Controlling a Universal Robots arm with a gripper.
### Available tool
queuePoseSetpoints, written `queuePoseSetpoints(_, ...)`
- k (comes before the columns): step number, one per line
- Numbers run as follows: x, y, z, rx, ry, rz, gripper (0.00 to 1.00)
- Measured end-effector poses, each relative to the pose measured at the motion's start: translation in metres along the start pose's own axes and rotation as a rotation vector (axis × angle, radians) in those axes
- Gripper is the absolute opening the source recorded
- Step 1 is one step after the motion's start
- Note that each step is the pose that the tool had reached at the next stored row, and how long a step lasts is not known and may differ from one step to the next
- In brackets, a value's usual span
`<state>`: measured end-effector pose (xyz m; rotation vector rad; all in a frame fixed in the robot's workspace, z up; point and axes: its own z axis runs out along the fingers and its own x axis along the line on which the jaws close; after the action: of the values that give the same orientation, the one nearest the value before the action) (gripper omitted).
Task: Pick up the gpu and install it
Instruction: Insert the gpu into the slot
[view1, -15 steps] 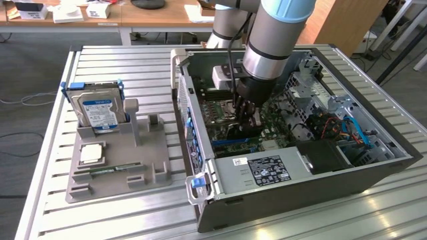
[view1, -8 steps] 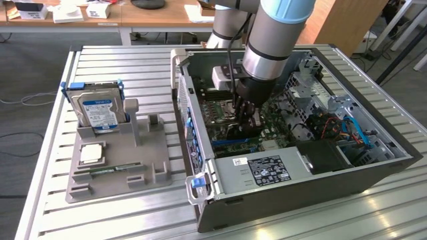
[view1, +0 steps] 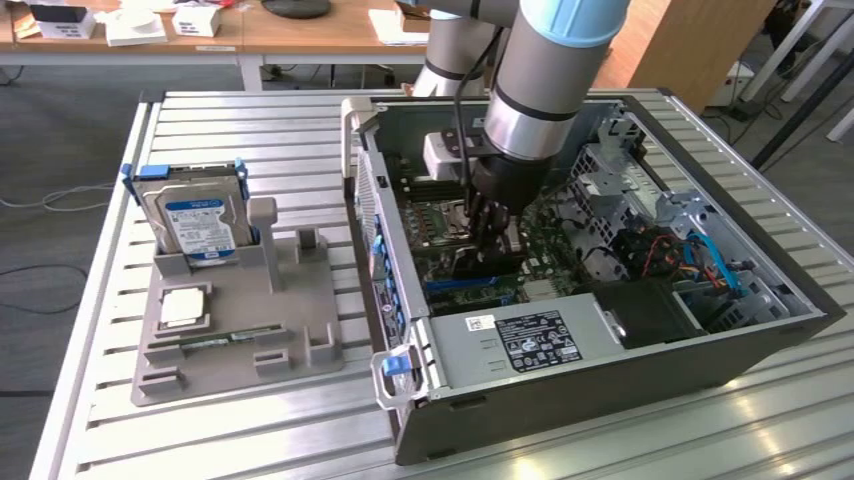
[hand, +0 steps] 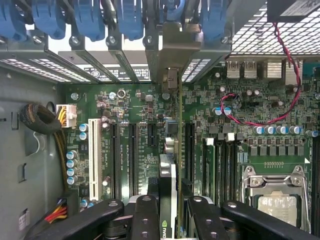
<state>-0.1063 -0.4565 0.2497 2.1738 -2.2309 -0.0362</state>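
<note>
My gripper (view1: 491, 228) reaches down into the open computer case (view1: 587, 400) and is shut on the gpu (view1: 470, 265), a dark card held on edge. In the wrist view the gpu (hand: 169, 175) runs edge-on between the black fingers (hand: 146, 210), and its silver end bracket (hand: 172, 50) points toward the row of rear slot openings. The card hangs over the green motherboard (hand: 125, 105), in line with a long black slot (hand: 189, 145) beside it. Whether its lower edge touches the slot is hidden.
Blue latches (hand: 130, 20) line the rear slot openings. A red wire (hand: 260, 120) and the processor socket (hand: 277, 200) lie beside the card. On the slatted table (view1: 200, 440), a grey holder (view1: 227, 350) carries a hard drive in a blue frame (view1: 198, 215).
</note>
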Motion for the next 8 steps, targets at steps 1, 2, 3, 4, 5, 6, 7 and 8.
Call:
queuePoseSetpoints(1,0.0000,0.0001,0.0001,0.0000,-0.0001,0.000,0.27)
queuePoseSetpoints(2,0.0000,0.0001,0.0002,0.0000,-0.0001,0.000,0.27)
queuePoseSetpoints(3,0.0000,0.0002,0.0003,0.0000,-0.0001,0.000,0.27)
queuePoseSetpoints(4,0.0000,0.0003,0.0003,0.0000,-0.0002,0.000,0.27)
queuePoseSetpoints(5,0.0000,0.0003,0.0003,0.0000,-0.0001,0.000,0.27)
queuePoseSetpoints(6,0.0000,0.0004,0.0004,0.0001,-0.0002,0.000,0.27)
queuePoseSetpoints(7,0.0000,0.0005,0.0004,0.0001,-0.0002,0.000,0.27)
queuePoseSetpoints(8,0.0000,0.0006,0.0004,0.0002,-0.0002,0.000,0.27)
